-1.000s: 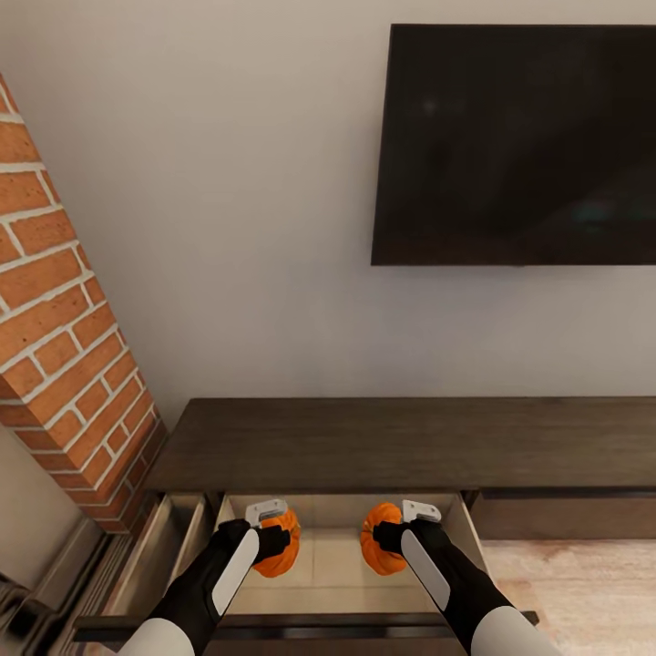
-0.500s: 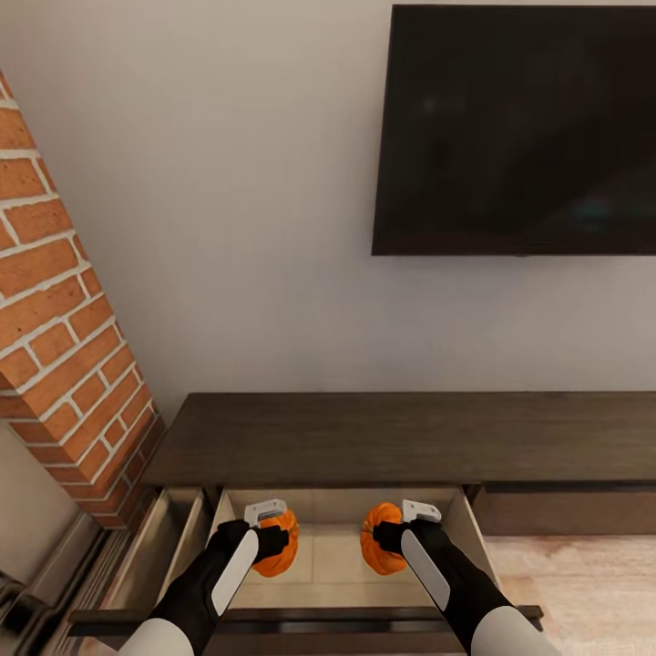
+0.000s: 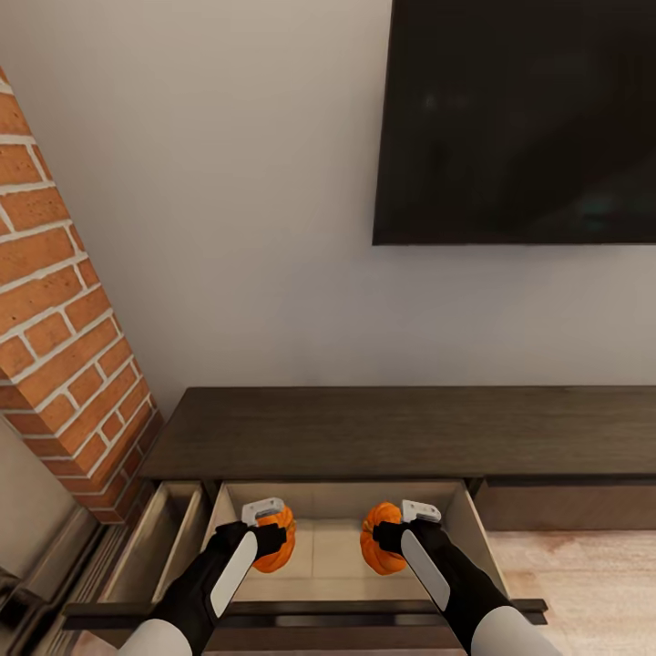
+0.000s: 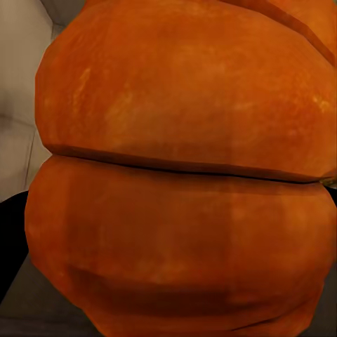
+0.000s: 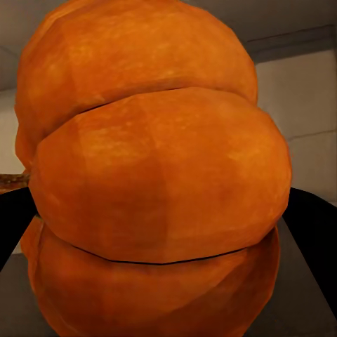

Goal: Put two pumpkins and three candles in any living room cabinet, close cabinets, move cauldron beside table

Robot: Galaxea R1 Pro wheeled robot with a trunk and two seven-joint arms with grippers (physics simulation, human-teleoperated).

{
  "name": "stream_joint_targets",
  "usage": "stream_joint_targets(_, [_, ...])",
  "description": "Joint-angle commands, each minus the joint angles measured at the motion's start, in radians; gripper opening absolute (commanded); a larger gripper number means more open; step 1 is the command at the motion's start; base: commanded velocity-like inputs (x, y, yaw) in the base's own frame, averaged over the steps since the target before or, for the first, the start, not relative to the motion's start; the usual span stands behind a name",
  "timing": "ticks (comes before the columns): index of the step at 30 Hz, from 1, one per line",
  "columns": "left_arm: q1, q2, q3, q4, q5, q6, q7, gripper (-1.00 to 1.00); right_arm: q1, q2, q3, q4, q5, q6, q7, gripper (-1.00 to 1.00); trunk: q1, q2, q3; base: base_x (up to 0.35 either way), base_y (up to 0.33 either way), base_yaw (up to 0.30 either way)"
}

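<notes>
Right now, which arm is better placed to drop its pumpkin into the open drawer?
Neither clearly. The left gripper holds a pumpkin and the right gripper holds another pumpkin, both level over the open drawer. The left looks marginally nearer the drawer's centre.

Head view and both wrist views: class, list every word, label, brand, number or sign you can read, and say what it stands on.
None can be read: the dark screen, wall, brick column, cabinet and both pumpkins carry no lettering.

Living room wall, head view.
Dark television (image 3: 515,118) hung on pale wall (image 3: 246,200); brick column (image 3: 55,301) left; wood floor (image 3: 583,574) right.
</notes>
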State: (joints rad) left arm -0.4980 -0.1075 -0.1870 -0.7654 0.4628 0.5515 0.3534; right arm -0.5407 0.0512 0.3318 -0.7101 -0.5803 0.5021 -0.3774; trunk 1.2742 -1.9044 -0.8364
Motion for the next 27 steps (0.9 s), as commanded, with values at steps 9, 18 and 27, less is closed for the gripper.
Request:
stream_joint_targets(9, [-0.001, 0.000, -0.004, -0.002, 0.010, -0.014, 0.010, -1.00, -0.001, -0.001, 0.004, -0.002, -0.010, -0.002, -0.011, -1.00, 0.034, -0.064, -0.029, 0.000, 0.000, 0.000])
stream_joint_targets(18, [-0.001, 0.002, -0.004, -0.002, 0.010, -0.019, 0.010, -1.00, -0.001, -0.001, 0.004, -0.002, -0.009, -0.016, -0.011, -1.00, 0.069, -0.127, -0.057, 0.000, 0.000, 0.000])
stream_joint_targets(27, [-0.001, 0.002, -0.004, -0.002, 0.010, -0.034, 0.010, -1.00, -0.001, -0.001, 0.006, -0.002, -0.007, -0.024, -0.011, -1.00, 0.103, -0.190, -0.086, 0.000, 0.000, 0.000])
